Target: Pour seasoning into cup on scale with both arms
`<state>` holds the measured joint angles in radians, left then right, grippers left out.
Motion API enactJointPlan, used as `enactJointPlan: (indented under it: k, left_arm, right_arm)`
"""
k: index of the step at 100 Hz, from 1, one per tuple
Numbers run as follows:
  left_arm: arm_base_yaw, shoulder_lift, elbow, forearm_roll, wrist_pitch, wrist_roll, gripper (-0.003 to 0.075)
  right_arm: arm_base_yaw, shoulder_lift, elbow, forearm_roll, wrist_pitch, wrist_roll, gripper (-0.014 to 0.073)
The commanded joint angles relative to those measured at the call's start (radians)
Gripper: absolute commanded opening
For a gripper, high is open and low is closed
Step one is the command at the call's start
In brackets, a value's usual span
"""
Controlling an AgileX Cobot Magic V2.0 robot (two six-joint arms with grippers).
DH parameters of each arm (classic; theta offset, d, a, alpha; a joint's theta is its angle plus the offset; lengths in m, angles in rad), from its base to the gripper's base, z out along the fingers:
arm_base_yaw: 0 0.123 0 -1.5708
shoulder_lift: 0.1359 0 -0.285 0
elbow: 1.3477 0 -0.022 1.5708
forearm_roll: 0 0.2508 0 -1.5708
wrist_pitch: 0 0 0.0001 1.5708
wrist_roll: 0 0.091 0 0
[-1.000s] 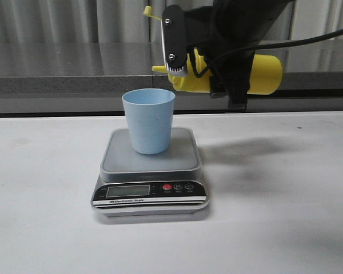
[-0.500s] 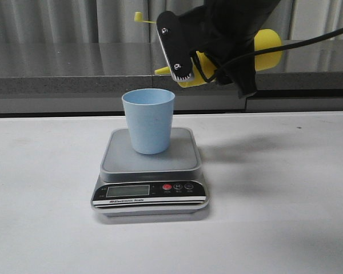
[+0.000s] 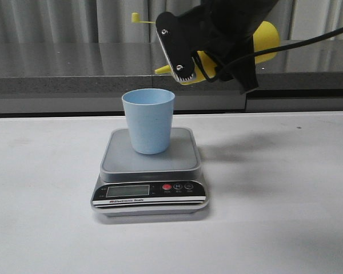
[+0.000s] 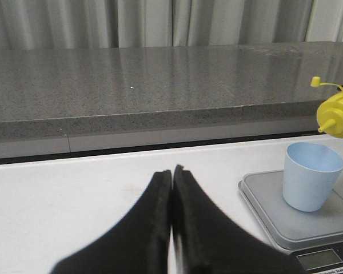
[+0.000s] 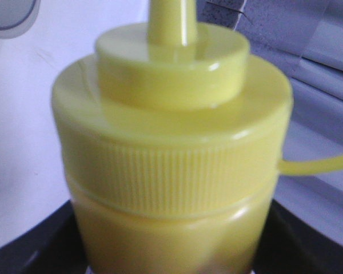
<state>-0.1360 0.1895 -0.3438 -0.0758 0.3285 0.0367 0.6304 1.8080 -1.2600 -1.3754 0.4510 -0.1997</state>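
Observation:
The pale blue cup [image 3: 149,120] stands upright on the platform of the silver-grey scale [image 3: 151,171]. My right gripper [image 3: 208,60] is shut on the yellow seasoning bottle [image 3: 265,40]. It holds the bottle tilted on its side above and to the right of the cup, nozzle pointing left and slightly down toward the cup's rim. The right wrist view is filled by the bottle's ribbed cap [image 5: 171,151]. My left gripper [image 4: 172,171] is shut and empty, well above the table left of the scale [image 4: 300,214]. The left wrist view also shows the cup [image 4: 311,182] and nozzle [image 4: 335,113].
A grey stone counter ledge [image 3: 74,68] with a dark gap under it runs behind the white table [image 3: 46,228]. Grey curtains hang at the back. The right arm's black cable [image 3: 314,40] trails off to the right.
My right gripper has lifted the bottle slightly and raised its base, so the bottle has gone from about level to nozzle-down. Cup and scale have not moved.

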Motion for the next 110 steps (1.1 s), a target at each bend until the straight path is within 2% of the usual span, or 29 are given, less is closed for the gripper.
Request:
enactJointPlan:
  k: [1,12,22,65,79,110]
  left_arm:
    - [0.001,0.008,-0.025,-0.003,-0.073,-0.005,-0.002]
    - [0.001,0.008,-0.025,-0.003,-0.073,-0.005,-0.002]
    - [0.001,0.008,-0.025,-0.003,-0.073,-0.005,-0.002]
    - [0.001,0.008,-0.025,-0.003,-0.073,-0.005,-0.002]
    - [0.001,0.008,-0.025,-0.003,-0.073,-0.005,-0.002]
    - [0.001,0.008,-0.025,-0.003,-0.073,-0.005,-0.002]
  right_arm:
    - [0.001,-0.047,-0.033,-0.049,-0.001,0.022,0.0244]
    - [0.001,-0.05,-0.033,-0.036,-0.006,0.085,0.0244]
    - [-0.001,-0.064,-0.033,0.041,-0.024,0.118,0.0244]
    - [-0.092,-0.163,-0.023,0.605,-0.225,0.119,0.0244]
    - [-0.149,-0.198,0.036,0.742,-0.356,0.119,0.0244]
    - [-0.287,-0.286,0.289,0.995,-0.771,0.119,0.0244]
